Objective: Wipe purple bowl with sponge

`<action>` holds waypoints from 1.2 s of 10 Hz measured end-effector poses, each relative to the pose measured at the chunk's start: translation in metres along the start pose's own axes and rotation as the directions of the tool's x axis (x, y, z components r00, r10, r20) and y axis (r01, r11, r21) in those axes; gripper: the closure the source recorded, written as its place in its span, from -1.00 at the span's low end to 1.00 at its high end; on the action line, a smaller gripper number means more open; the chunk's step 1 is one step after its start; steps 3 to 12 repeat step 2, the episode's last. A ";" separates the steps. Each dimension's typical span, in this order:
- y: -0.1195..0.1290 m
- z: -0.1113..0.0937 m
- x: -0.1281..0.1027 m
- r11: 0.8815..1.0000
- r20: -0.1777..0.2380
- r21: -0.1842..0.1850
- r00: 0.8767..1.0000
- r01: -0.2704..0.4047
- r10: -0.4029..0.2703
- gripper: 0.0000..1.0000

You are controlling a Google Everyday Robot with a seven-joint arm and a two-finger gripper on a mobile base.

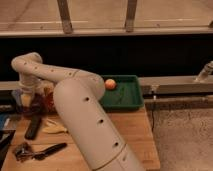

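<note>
Gripper [27,98] hangs at the far left of the wooden table [131,131], below the bent white arm [75,105]; I cannot tell its state. Something pale yellow at its tip looks like the sponge [25,100]. Just beneath sits the purple bowl [35,106], touching the red-orange bowl [49,100] on its right. Farther right, a green tray [125,95] holds 1 orange ball [110,84].

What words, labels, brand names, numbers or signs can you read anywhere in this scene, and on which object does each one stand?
None: no readable text on the robot arm, the green tray, the wooden table or the items on it.
The gripper hangs at the table's far left over the purple bowl; no markings show there.
</note>
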 end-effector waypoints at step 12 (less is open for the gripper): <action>0.013 0.002 -0.003 1.000 -0.016 -0.011 1.000 0.019 -0.019 1.00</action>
